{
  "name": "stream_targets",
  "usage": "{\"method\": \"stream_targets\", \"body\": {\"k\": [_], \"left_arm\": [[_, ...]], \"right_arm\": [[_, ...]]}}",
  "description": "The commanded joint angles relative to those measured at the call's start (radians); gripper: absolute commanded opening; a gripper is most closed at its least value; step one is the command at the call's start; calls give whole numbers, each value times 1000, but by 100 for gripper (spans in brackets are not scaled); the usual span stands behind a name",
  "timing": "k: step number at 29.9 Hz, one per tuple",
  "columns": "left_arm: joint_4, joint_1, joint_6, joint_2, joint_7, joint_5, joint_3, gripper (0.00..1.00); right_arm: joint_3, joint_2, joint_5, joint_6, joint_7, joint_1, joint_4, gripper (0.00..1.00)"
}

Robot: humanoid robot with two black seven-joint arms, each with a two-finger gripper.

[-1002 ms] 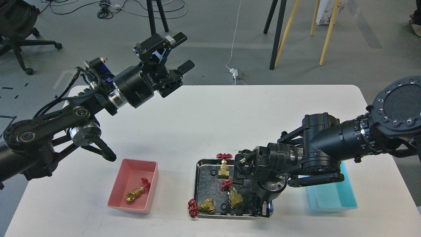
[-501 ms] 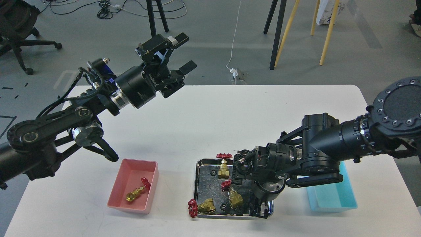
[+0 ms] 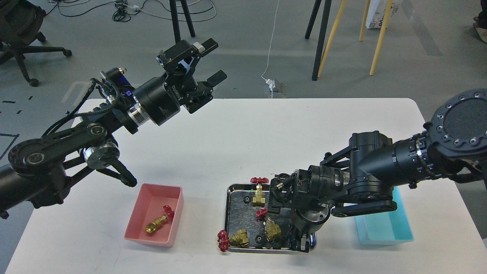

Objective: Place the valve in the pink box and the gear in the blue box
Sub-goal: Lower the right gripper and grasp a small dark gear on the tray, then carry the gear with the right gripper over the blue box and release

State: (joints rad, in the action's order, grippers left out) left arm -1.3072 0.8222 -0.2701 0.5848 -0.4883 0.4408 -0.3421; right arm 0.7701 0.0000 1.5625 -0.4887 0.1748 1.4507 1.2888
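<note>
One valve (image 3: 159,220) lies in the pink box (image 3: 141,224) at the front left. Three more valves (image 3: 259,190) (image 3: 268,225) (image 3: 234,239) lie in the steel tray (image 3: 228,217), the last one with its red handwheel hanging over the front left rim. Two black gears (image 3: 246,199) (image 3: 259,239) show in the tray; any others are hidden. My right gripper (image 3: 299,241) reaches down into the tray's front right corner; its dark fingers cannot be told apart. The blue box (image 3: 384,228) stands at the right, partly under my right arm. My left gripper (image 3: 212,61) is open and empty, high over the table's far edge.
The white table (image 3: 243,144) carries only the two boxes and the tray, all near its front edge. My right arm covers the tray's right side. A chair, tripod legs and cables stand on the floor beyond the table.
My left gripper has stayed in place, still open. My right gripper has been closing inside the tray. The valves and gears have not moved.
</note>
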Motion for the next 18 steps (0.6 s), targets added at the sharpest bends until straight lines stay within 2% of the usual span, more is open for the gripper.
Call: {"method": "stream_targets", "body": {"k": [1,11,18], "left_arm": [[-1,-2,0,0,0,1,2,86],[2,0,0,-17,0,3,2,86],[2,0,0,-34,0,7,3,86]], "right_arm": [[1,0,-1,0,0,13,3,8],[-5,-6,-48,0,-1,157,87,6],[-5,-366,-36,0,-12,186,113,6]]}}
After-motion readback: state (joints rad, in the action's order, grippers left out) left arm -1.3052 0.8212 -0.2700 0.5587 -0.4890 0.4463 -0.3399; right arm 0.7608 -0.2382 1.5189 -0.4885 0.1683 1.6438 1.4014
